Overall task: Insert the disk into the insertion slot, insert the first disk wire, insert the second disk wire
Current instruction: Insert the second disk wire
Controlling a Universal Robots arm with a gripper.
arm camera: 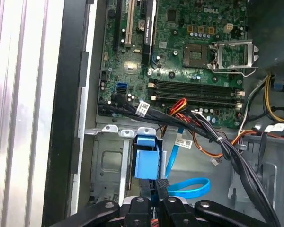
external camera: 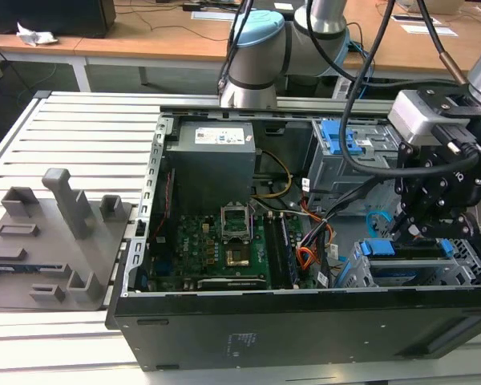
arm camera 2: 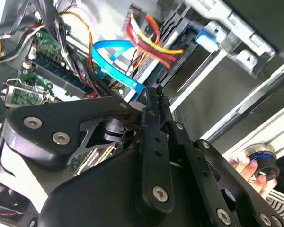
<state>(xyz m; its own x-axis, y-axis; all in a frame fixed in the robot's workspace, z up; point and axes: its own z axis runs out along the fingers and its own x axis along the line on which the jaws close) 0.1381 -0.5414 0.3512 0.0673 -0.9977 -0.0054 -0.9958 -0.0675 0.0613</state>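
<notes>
In the exterior view the disk (external camera: 409, 263), in its bright blue carrier, lies inside the insertion slot (external camera: 473, 261), a perforated silver cage at the case's front corner on that view's right. My gripper (external camera: 409, 233) hangs just above the cage's inner end. In both wrist views its fingertips are pressed together on the end of the second disk wire (arm camera 2: 114, 51), a light-blue cable that loops (arm camera: 191, 187) beside the fingers (arm camera: 163, 191). The carrier's blue tab (arm camera: 146, 163) sits right in front of the gripper (arm camera: 155, 185). Which cable is the first disk wire I cannot tell.
A red, orange and yellow wire bundle (arm camera 2: 149, 38) and thick black cables (arm camera: 217, 137) cross just beyond the gripper. The motherboard (external camera: 224, 249) fills the case floor, and a taller grey cage with blue tabs (external camera: 341, 136) stands behind. A person's fingers (arm camera 2: 241, 168) hold a round part outside the case.
</notes>
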